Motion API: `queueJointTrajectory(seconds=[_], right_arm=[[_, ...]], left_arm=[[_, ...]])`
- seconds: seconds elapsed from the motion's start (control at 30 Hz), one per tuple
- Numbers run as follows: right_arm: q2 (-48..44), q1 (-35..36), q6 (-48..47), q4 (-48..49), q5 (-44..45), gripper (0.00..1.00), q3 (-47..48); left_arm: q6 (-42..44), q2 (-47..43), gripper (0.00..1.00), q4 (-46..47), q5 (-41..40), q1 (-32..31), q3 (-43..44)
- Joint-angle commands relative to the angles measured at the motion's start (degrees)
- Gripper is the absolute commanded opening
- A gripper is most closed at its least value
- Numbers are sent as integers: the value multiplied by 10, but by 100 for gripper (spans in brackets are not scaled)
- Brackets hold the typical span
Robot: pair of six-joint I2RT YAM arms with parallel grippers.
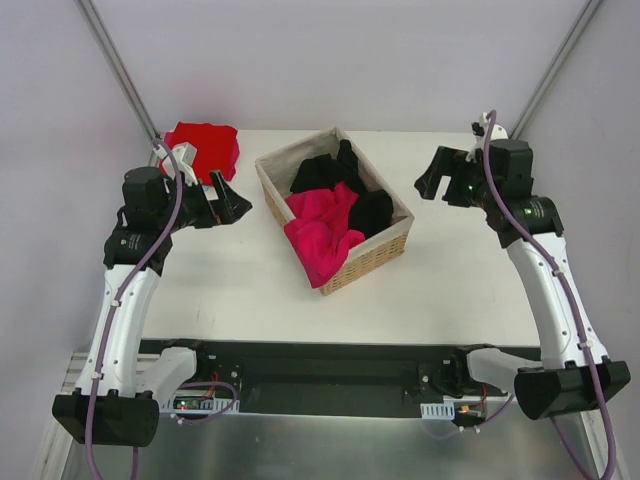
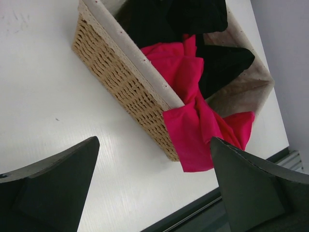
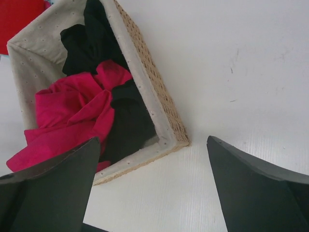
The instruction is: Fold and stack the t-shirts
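In the top view the woven basket (image 1: 268, 172) stands mid-table, set at a slant, its long axis running from far-left to near-right, squarely between the two arms. The magenta-pink t-shirt (image 1: 320, 232) lies crumpled in its near half and spills over the long wall that faces the left arm; the black t-shirts (image 1: 325, 170) fill the far half and the right side. The left gripper (image 1: 232, 200) hovers above the table (image 1: 240, 290) just left of the basket, fingers spread and empty; the right gripper (image 1: 428, 186) hovers off the basket's right wall, likewise spread and empty. The left one looks slightly nearer to the draped pink cloth. The red t-shirt (image 1: 205, 145) sits as a flat bundle at the far-left corner, behind the left wrist and apart from the basket. In the left wrist view the pink flap (image 2: 193, 125) hangs outside the wicker wall (image 2: 116, 77), ahead of and a little right of the gap between the released fingers (image 2: 53, 183), with bare table between; nothing blocks that path, so this flap is probably the easiest hold. In the right wrist view the basket's corner (image 3: 169, 135) points toward the open fingers (image 3: 256, 188), the pink cloth (image 3: 67, 111) lies beyond a black shirt (image 3: 125, 121) and the lined rim, so the rim stands in the way on that side.
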Motion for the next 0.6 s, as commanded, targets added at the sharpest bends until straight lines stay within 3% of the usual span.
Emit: queueJointTrajectory(seconds=[0.0,0.2,0.37,0.57], right_arm=[[24,26,-28,-5,-40,96,45],[116,95,-89,-48,60,96,42],[255,159,-140,-127,206,97,116],[307,165,-129,-116,243,77,150]], left_arm=[[-27,11,99,38,37,2,3],[-12,-10,99,35,15,2,-14],[2,-17,99,14,-47,2,-18],[-1,-9,99,-11,-43,2,-12]])
